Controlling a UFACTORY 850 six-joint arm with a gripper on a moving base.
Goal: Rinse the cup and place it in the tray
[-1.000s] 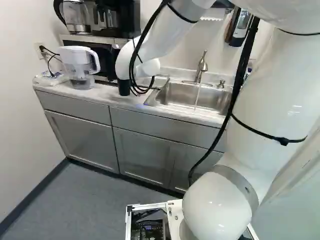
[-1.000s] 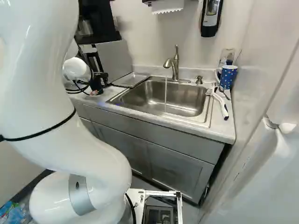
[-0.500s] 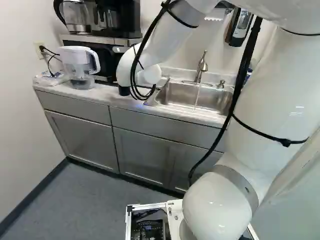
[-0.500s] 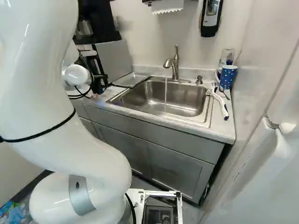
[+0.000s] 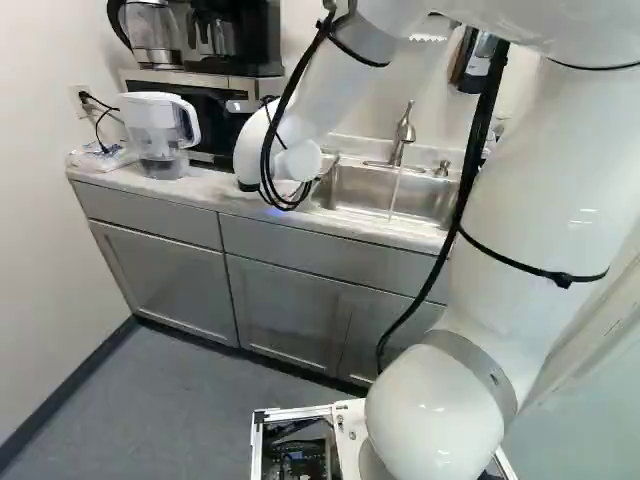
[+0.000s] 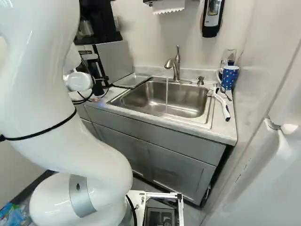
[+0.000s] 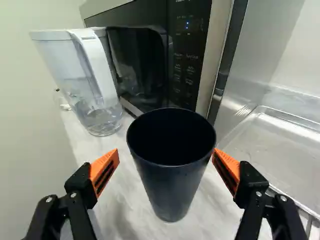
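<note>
bright room light | soft shadow on desk (image 7: 135, 212) | cup (image 7: 170, 187) interior in deep shade | glare spots on white arm (image 5: 530, 200) | sheen on sink (image 6: 181, 101) | floor (image 5: 180, 400) dimmer

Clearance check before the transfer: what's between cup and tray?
In the wrist view, one of the open fingers stands between the cup and the tray, with countertop below it. Whether it touches the cup, I can't tell.
</note>
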